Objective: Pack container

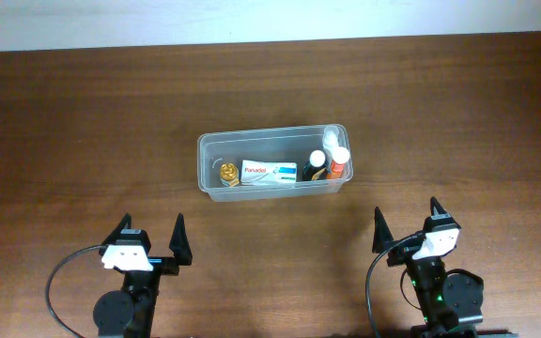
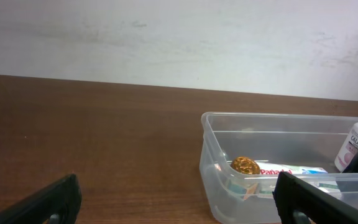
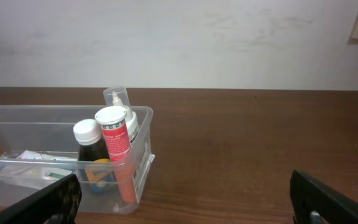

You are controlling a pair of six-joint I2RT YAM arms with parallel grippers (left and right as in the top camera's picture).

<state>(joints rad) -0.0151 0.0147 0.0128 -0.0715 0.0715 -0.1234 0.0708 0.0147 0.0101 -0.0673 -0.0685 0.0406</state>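
Both arms sit drawn in at the near edge of the dark wooden bench (image 1: 83, 141), one at each side. Their wrists are held low and level, so each wrist camera looks flat across the bench toward the pale wall (image 2: 166, 37). The left arm (image 1: 126, 253) points its jaws away from its base toward the far side, and the two black fingers (image 1: 180, 240) are spread wide with nothing between them. In the left wrist view only their tips show, at the lower corners. The right arm (image 1: 438, 240) holds the same folded pose. Its jaws are equally wide apart and grip nothing, and they are angled slightly toward the middle of the bench. The container (image 1: 252, 135) stands upright near the centre of the bench, ahead of both arms and well apart from either set of jaws. It lies between the two arms, about midway. Inside it, at the left end, is a small gold-capped bottle (image 1: 226, 173). Just beside that a Panadol box (image 1: 269, 171) lies flat along the near wall. At the right end three items stand together: a dark bottle with a white cap (image 3: 88, 149), a red tube with a white cap (image 3: 117, 152) and, behind them, a white bottle with a clear cap (image 3: 118, 98) in the far right corner.
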